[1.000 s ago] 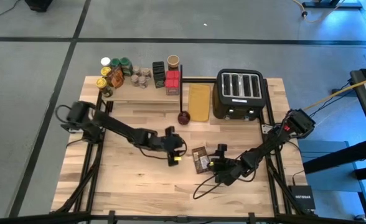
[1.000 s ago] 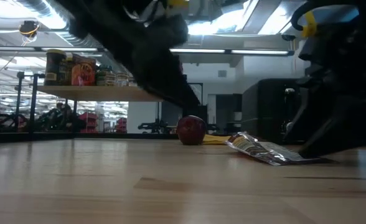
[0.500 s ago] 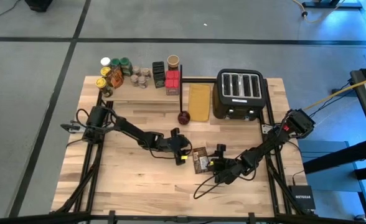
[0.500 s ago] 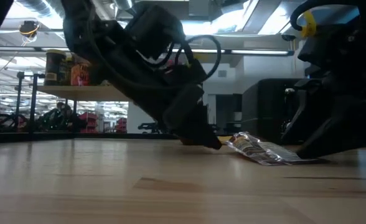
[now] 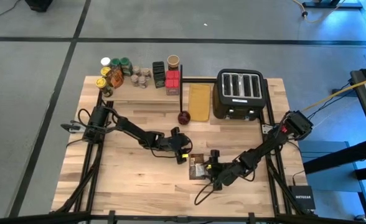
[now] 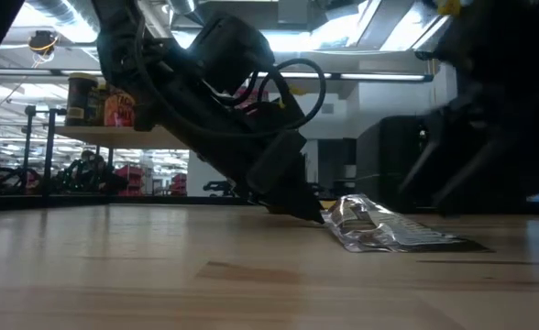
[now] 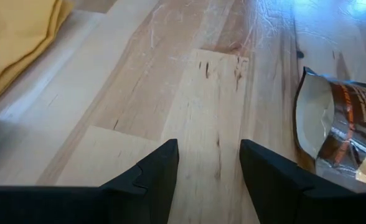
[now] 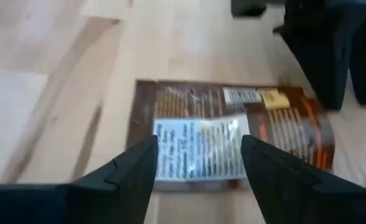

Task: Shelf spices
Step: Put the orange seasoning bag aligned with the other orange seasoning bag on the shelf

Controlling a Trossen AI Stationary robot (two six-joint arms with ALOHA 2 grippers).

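Spice packet [image 5: 197,168], flat and brown with a white label, lies on the tabletop [image 5: 127,180] between the two grippers, well apart from the shelf [image 5: 142,90] where the other spice jars [image 5: 117,71] stand. The left gripper [image 5: 184,155] is low at the packet's far corner, fingers [image 7: 155,177] parted with only bare wood between them. The right gripper [image 5: 211,171] sits just beside the packet's opposite edge, its fingers [image 8: 130,171] spread apart and framing the label, holding nothing.
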